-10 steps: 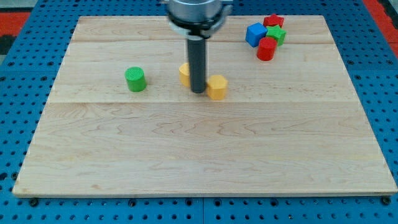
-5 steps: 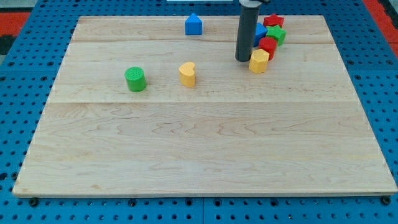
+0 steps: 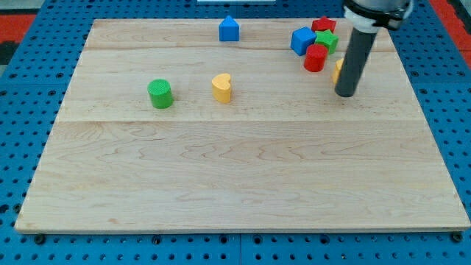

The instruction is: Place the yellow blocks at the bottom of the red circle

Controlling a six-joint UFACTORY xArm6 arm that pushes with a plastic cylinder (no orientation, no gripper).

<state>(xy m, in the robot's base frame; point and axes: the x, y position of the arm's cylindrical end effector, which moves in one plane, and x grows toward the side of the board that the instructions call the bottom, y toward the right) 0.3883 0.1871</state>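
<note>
The red cylinder (image 3: 315, 57) stands at the view's upper right, in a cluster with a blue cube (image 3: 301, 40), a green block (image 3: 328, 40) and a red block (image 3: 323, 26). One yellow block (image 3: 336, 71) lies just right of and slightly below the red cylinder, mostly hidden behind my rod. A yellow heart-shaped block (image 3: 221, 87) lies alone near the board's upper middle. My tip (image 3: 344, 94) rests on the board just below the half-hidden yellow block, to the lower right of the red cylinder.
A green cylinder (image 3: 160, 93) stands left of the yellow heart. A blue house-shaped block (image 3: 229, 29) sits near the top edge. The wooden board (image 3: 235, 184) lies on a blue pegboard.
My tip has moved right and a little down. The yellow block that was just below the red cylinder has slid right and now sits behind the rod. The yellow heart has not moved.
</note>
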